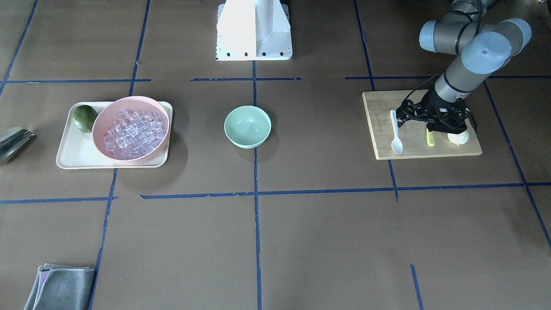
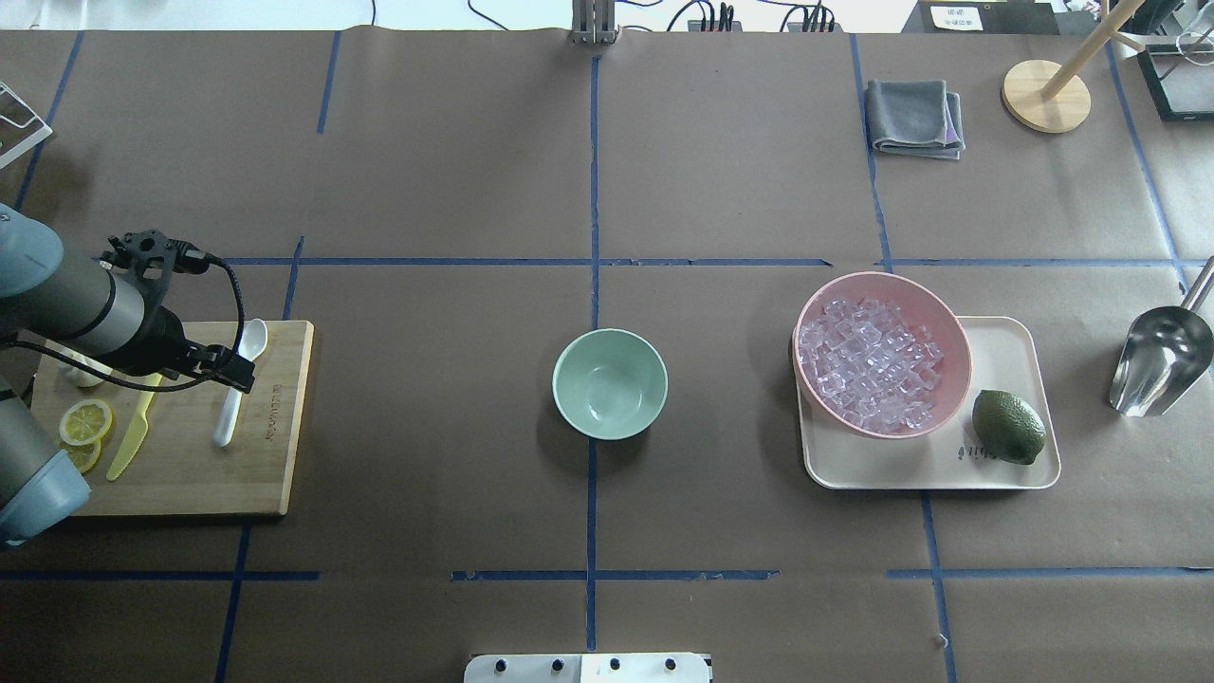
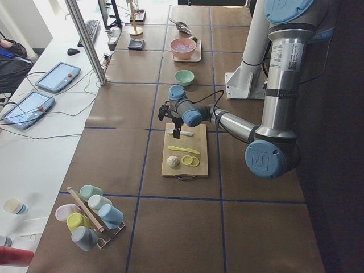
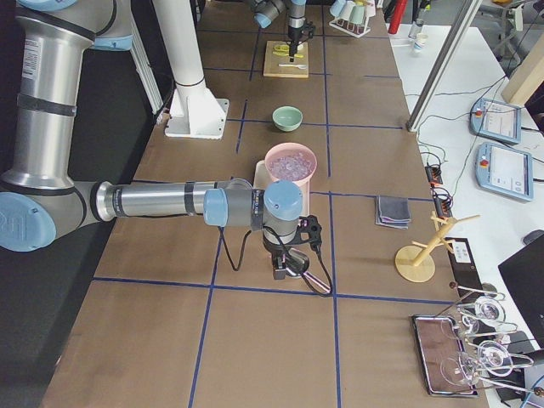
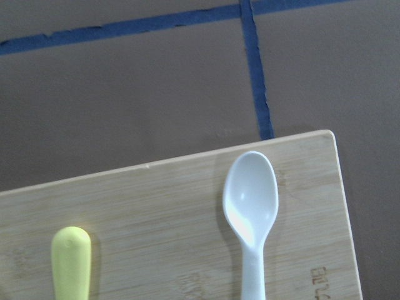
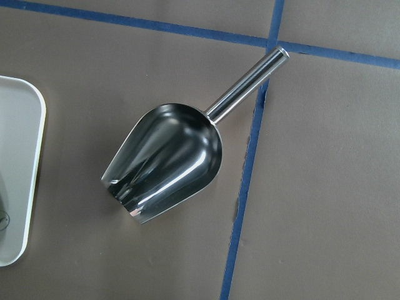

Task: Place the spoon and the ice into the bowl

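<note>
The white spoon [image 2: 232, 398] lies on a wooden cutting board [image 2: 190, 474] at the table's left, scoop pointing away from me; it also shows in the left wrist view [image 5: 251, 212]. My left gripper [image 2: 228, 365] hovers over the board beside the spoon's handle, looks open and holds nothing. The mint-green bowl [image 2: 610, 383] stands empty at the table's centre. Several ice cubes [image 2: 868, 365] fill a pink bowl [image 2: 956, 327]. My right gripper [image 4: 280, 270] hangs above a steel scoop [image 6: 165, 162]; it is open.
The yellow knife [image 2: 133, 436] and lemon slices [image 2: 85, 422] share the board. The pink bowl sits on a cream tray [image 2: 1005, 332] with an avocado [image 2: 1008, 427]. The scoop [image 2: 1157, 360] lies right of the tray. A grey cloth [image 2: 915, 116] lies far right.
</note>
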Action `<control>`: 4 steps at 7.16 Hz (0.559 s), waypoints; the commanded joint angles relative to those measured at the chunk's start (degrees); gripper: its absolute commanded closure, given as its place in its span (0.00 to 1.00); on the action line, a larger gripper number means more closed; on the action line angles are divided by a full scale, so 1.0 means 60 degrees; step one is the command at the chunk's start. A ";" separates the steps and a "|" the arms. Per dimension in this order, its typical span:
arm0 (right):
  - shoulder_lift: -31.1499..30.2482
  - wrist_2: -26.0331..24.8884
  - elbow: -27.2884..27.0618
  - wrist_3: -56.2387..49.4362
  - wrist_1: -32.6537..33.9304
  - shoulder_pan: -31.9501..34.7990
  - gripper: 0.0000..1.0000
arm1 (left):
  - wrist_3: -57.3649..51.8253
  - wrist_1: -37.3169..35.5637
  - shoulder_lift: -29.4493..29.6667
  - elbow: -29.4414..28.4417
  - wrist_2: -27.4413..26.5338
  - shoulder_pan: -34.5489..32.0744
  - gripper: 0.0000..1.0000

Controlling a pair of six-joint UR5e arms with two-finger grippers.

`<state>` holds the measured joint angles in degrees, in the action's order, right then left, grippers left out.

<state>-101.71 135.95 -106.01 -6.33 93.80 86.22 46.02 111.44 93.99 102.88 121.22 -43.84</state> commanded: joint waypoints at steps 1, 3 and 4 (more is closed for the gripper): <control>-0.0012 0.0003 0.0002 0.0000 0.0011 0.0000 0.00 | 0.0020 0.0002 0.0024 -0.0066 -0.0323 0.0434 0.00; -0.0012 -0.0012 0.0002 0.0000 -0.0003 0.0000 0.00 | 0.0035 -0.0013 0.0170 -0.0081 -0.0354 0.0451 0.19; -0.0012 -0.0012 0.0002 0.0000 -0.0003 0.0000 0.00 | 0.0035 -0.0028 0.0200 -0.0096 -0.0354 0.0451 0.39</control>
<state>-101.77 135.89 -106.00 -6.33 93.81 86.22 46.17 111.37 94.83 102.39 119.16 -41.20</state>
